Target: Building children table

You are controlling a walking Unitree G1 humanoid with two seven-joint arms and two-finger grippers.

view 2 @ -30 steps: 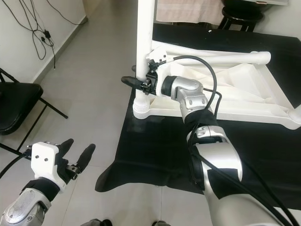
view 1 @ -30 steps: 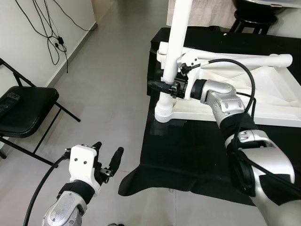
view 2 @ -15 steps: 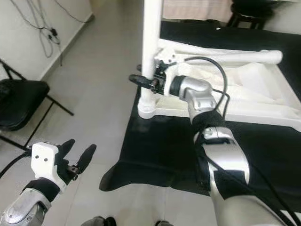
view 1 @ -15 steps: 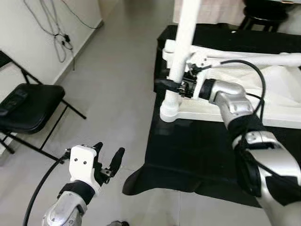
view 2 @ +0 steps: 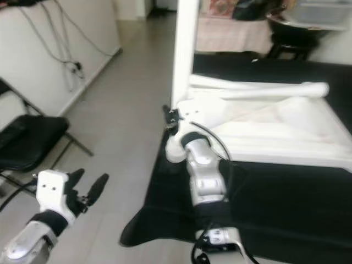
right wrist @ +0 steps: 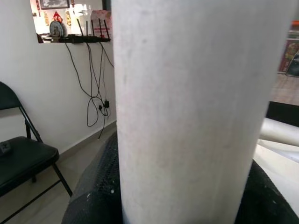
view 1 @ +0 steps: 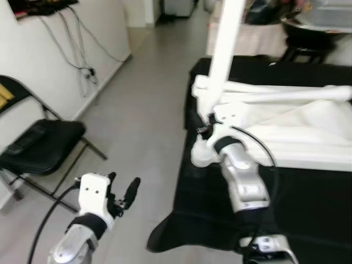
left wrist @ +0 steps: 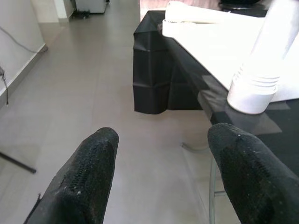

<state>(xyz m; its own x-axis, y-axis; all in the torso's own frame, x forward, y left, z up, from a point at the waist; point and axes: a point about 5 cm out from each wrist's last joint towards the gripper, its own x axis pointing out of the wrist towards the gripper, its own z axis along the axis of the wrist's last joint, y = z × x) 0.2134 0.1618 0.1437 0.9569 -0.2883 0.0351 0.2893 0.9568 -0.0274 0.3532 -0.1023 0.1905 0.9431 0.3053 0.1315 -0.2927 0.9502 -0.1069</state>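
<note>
Black cloth, right pincer clamping upright white leg, no legible txt

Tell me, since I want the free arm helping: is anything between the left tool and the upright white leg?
Nothing visible: only bare floor lies between the open left tool and the white leg, which the right tool grips.

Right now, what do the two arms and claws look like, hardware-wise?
Both arms are silver metal with black joint bands. The left claw sits on a white boxy wrist housing, has two long black textured fingers, and a black cable loops off it. The right claw has a white housing and a black cable arcing along the forearm.
</note>
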